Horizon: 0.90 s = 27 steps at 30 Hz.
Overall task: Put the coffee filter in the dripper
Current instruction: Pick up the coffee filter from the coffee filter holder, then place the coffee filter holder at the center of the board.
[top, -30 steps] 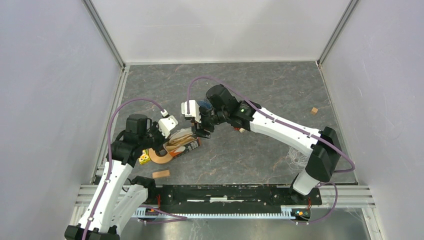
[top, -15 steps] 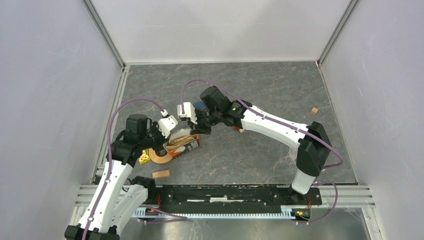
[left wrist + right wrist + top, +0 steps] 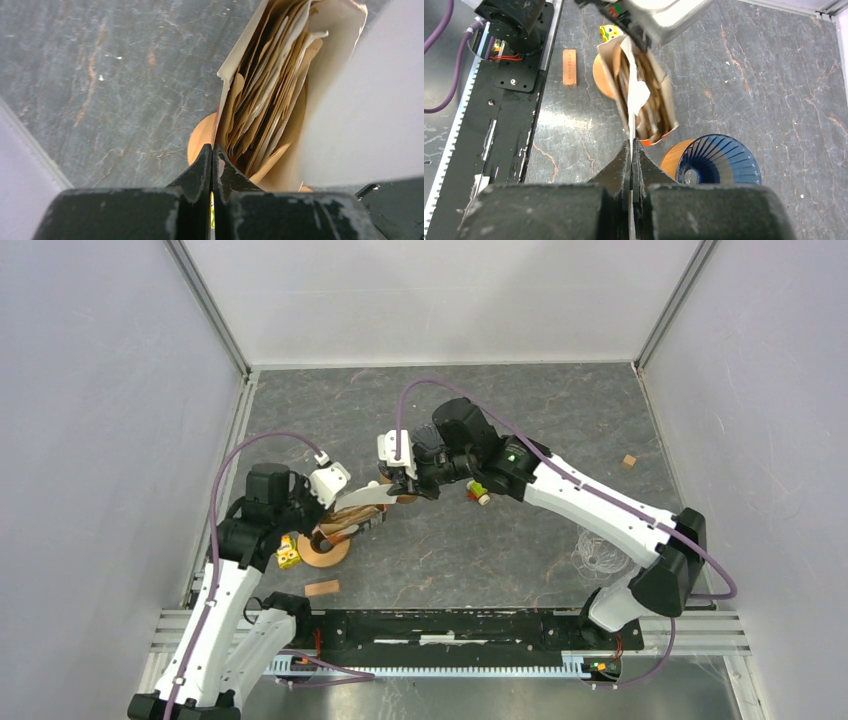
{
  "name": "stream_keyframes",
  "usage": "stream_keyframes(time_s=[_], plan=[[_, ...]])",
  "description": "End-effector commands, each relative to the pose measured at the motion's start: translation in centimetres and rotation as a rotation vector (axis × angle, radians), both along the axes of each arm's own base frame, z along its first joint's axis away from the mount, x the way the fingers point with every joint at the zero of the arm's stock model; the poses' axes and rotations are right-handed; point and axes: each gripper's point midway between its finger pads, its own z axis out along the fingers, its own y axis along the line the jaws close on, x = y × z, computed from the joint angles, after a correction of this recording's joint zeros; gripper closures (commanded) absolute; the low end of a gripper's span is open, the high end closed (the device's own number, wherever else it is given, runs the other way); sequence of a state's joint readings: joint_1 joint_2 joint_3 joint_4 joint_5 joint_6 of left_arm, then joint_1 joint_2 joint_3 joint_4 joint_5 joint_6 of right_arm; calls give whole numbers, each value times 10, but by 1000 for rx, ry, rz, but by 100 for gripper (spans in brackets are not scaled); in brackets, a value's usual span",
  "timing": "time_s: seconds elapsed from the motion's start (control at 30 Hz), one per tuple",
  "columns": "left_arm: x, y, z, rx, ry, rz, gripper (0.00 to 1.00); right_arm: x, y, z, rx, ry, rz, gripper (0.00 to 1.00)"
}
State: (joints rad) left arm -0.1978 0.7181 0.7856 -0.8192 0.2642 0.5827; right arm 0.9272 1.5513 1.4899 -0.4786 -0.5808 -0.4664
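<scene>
- Grey marbled counter (image 3: 520,550) walled by white panels, two white robot arms meeting left of centre.
- Left end effector (image 3: 211,152), closed, pinches the side wall of an open paper packet (image 3: 270,100) stuffed with brown and cream filters.
- Right end effector (image 3: 631,150), clamped shut, grips one pale paper coffee filter (image 3: 638,95) by its edge; the sheet's far end lies at the packet's mouth.
- Blue ribbed dripper (image 3: 719,162) on a wooden base stands just beside the packet.
- Round wooden disc (image 3: 322,555), yellow toy (image 3: 610,33) and small wooden block (image 3: 569,66) lie nearby.
</scene>
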Motion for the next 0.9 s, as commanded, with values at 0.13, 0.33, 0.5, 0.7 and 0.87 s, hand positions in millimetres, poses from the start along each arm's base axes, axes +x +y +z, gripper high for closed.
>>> stream_keyframes(time_s=[0.13, 0.33, 0.5, 0.7, 0.87], plan=[[17, 19, 64, 54, -144, 80, 98, -15, -18, 14, 50, -33, 49, 100], [33, 56, 81, 211, -200, 212, 98, -12, -34, 8, 52, -39, 26, 100], [58, 71, 87, 214, -228, 316, 98, -1, -50, 11, 82, -37, -20, 100], [100, 88, 66, 146, -214, 470, 98, 8, -65, 13, 100, -45, -66, 100], [122, 90, 37, 65, -170, 550, 98, 12, -72, 12, 102, -48, -90, 100]])
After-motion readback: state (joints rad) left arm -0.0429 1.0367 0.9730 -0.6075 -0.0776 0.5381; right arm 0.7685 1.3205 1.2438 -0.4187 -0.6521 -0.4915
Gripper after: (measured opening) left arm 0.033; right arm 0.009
